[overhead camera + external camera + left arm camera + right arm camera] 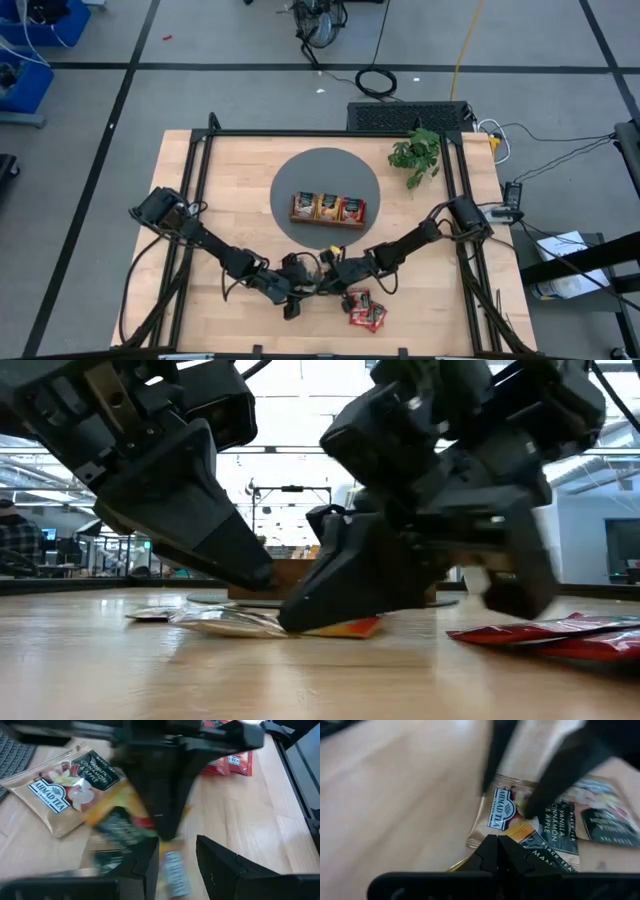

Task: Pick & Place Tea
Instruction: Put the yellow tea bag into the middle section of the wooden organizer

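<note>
Two dark robot arms reach over a pale wooden worktop (250,170) and meet near its front edge, seen from above. The left arm comes in from the left side, the right arm from the right, and their tips almost touch.

A round grey mat (325,170) lies at the middle of the worktop. On it sits a brown wooden tray (328,209) with three compartments, each showing a tea sachet: beige, yellow and red in a row. A green leafy plant (416,152) stands beside the mat, toward the far right corner.

The left gripper (175,855) hovers low over a small cluster of loose sachets, its fingers partly open with nothing visibly clamped between them. The right gripper (497,850) points down at the same cluster with its fingers pressed together, their tip on or just above an orange-yellow sachet (345,627); whether it pinches the sachet cannot be told.

In that cluster, a beige and green sachet (65,787) lies flat on the wood, printed with vanilla, cinnamon and apple. The orange-yellow one partly overlaps it, and a dark-labelled sachet (615,827) lies just beside them.

A few red sachets (365,310) lie near the front edge of the worktop, a little to the right of the grippers and apart from the cluster.
</note>
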### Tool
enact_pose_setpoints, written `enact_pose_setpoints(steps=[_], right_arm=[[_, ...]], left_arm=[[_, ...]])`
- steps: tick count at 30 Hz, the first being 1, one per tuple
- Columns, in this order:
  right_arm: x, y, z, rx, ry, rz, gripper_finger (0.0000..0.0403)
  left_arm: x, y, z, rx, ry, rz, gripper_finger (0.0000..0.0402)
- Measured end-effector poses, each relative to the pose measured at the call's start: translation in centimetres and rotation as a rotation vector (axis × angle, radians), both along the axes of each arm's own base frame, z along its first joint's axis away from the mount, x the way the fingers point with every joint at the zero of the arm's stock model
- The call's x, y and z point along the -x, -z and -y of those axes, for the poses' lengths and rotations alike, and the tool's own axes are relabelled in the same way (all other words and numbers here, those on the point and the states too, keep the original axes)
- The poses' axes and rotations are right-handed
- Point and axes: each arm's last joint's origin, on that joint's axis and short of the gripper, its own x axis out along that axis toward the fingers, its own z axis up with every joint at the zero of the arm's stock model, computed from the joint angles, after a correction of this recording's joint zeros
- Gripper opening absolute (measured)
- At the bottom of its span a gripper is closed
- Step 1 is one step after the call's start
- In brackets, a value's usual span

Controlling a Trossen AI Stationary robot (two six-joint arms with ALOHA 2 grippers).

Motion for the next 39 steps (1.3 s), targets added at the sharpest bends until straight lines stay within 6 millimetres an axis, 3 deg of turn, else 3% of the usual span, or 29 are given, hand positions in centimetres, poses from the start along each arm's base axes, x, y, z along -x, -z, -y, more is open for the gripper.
enact_pose_setpoints(steps=[6, 17, 29, 39], right_arm=[[-0.2, -0.2, 0.6, 0.009, 0.037, 0.016, 0.0], [1.4, -2.4, -2.3, 0.091, -0.105, 0.042, 0.0], [1.3, -0.3, -1.3, 0.134, 0.001, -0.055, 0.0], [2.1, 1.3, -0.1, 0.121, 0.035, -0.112, 0.0]], left_arm=[[-0.1, 0.1, -0.5, -0.009, -0.016, -0.014, 0.0131], [-0.3, 0.0, -1.3, -0.005, -0.052, -0.041, 0.0131], [-0.5, 0.1, -3.6, 0.067, -0.209, -0.132, 0.0131], [-0.4, -1.5, -4.3, 0.02, -0.17, -0.117, 0.0131]])
